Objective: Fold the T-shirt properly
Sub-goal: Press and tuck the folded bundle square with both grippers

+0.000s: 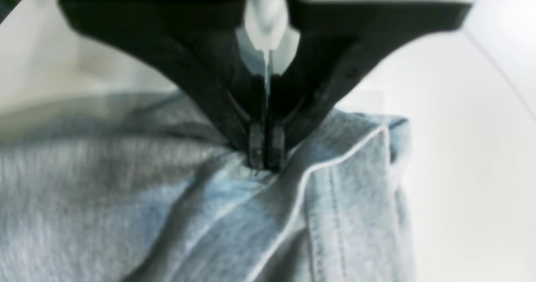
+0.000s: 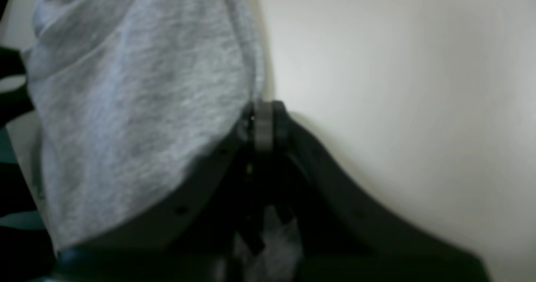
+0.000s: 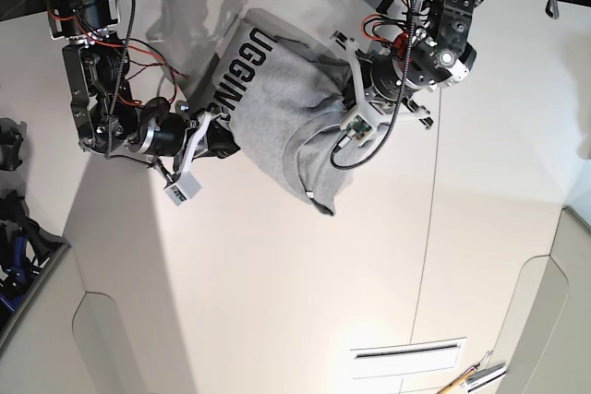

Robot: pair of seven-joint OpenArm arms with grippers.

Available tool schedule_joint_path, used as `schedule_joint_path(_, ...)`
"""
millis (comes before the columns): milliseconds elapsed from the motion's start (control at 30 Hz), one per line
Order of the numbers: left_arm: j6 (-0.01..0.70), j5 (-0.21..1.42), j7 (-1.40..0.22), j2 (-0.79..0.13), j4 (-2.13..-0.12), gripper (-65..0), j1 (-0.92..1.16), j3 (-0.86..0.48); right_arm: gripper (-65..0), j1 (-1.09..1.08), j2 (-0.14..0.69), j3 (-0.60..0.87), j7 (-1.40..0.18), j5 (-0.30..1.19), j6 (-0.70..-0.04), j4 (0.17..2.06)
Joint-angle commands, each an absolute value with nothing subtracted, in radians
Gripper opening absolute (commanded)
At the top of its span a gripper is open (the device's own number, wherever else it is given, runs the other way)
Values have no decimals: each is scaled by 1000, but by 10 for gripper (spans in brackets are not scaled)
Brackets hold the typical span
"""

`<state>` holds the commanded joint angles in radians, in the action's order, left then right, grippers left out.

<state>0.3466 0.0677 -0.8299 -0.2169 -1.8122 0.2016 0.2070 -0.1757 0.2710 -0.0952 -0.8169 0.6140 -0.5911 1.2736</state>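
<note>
The T-shirt (image 3: 277, 113) hangs bunched between the two arms over the far half of the white table (image 3: 277, 302), a heather-grey heap with its top edge stretched from one claw to the other. Black block letters run down its near-left flank in the base view; I can read "UGGIN" and no more, since the rest curls under a fold. The middle of the cloth is plain grey, rumpled into soft ridges, and a stitched hem droops to a point at the lower right of the heap, showing a sliver of white at its tip.

The left gripper (image 1: 266, 152) has its black jaws pressed together on a pinch of the fabric, with folds fanning out from the tips. Just beside it a double-stitched hem with a pale edge runs diagonally, and the cloth there looks faintly bluish in the wrist camera's light.

The right gripper (image 2: 264, 125) is likewise closed, nipping the shirt's edge between its tips; the grey marl knit drapes away to one side of it and partly covers one finger, with bare table on the other side.

In the base view a few tools (image 3: 476, 377) lie at the table's near edge, well apart from the shirt.
</note>
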Motion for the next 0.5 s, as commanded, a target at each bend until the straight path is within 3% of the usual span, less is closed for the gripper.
schedule_joint_path(267, 317, 59, -785, -216, -1667, -637, 59, 207, -650, -4, 268, -45, -820, 673, -591, 1444)
schedule_joint_path(500, 295, 59, -781, -216, -1634, -637, -31, 207, -650, 77, 212, -45, -820, 680, -591, 1521)
